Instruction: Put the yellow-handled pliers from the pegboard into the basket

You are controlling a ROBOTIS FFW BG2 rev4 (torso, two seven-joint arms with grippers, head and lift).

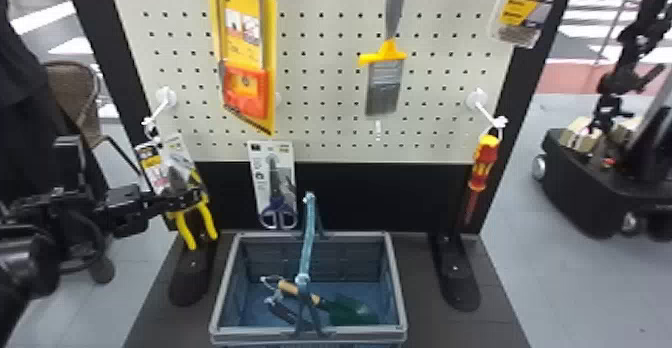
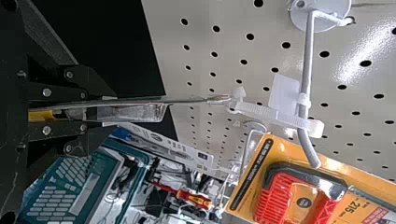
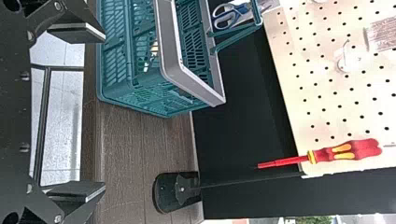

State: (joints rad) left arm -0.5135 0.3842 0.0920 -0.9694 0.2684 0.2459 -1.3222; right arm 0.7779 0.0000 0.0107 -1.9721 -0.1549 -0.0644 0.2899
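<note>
Blue basket [image 1: 226, 282] sits low, to the right of the yellow-handled pliers [image 1: 207, 220]. We pinch them in our nearer left claw [image 2: 109, 113], handles [image 1: 185, 231] poking down below it, tie [image 2: 275, 115] on the hook [image 2: 306, 60]; our right claw [image 3: 103, 112] is spread wide.

We saw bright yellow on the handles of the pliers [image 1: 207, 218], and what a pop against the cream pegboard [image 1: 325, 79], dotted row upon row with dark holes! We had teal latticework on the basket [image 3: 142, 95], edged in grey, and blue loops on the scissors [image 3: 226, 17]. Then we caught red and yellow on the screwdriver [image 3: 348, 150], green on the trowel [image 1: 352, 313], and streaky brown wood grain across the base [image 3: 123, 158]!
</note>
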